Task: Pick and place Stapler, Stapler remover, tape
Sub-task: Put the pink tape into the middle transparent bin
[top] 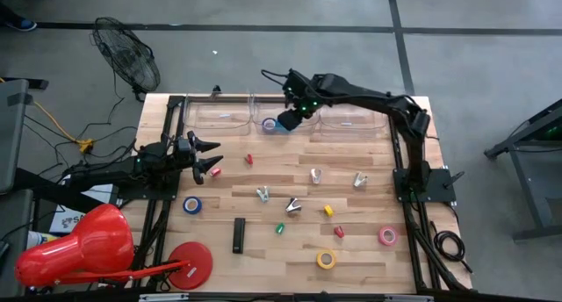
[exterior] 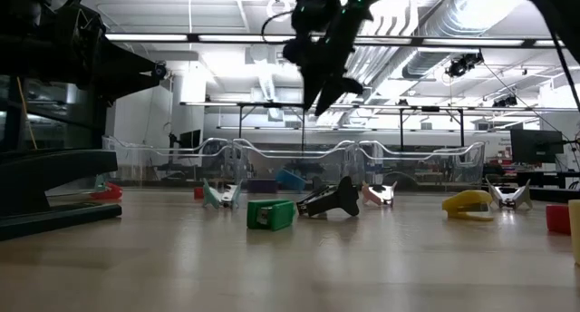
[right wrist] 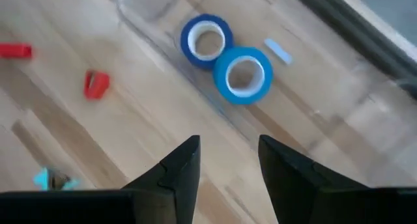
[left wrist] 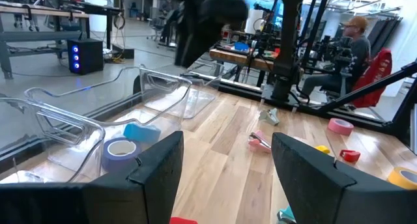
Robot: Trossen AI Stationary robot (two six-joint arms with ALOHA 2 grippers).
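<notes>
My right gripper hangs open and empty above the clear trays at the table's far edge; it also shows in its wrist view. Below it, a dark blue tape roll and a light blue tape roll lie flat side by side in a tray. My left gripper is open and empty at the table's left, pointing right. A black stapler, a blue tape roll, a yellow one and a pink one lie on the table. Several staple removers lie mid-table.
A large flat red disc lies at the near left corner. Small red, green and yellow pieces are scattered over the wood. The clear trays' walls rise along the far edge. A person sits beyond the table.
</notes>
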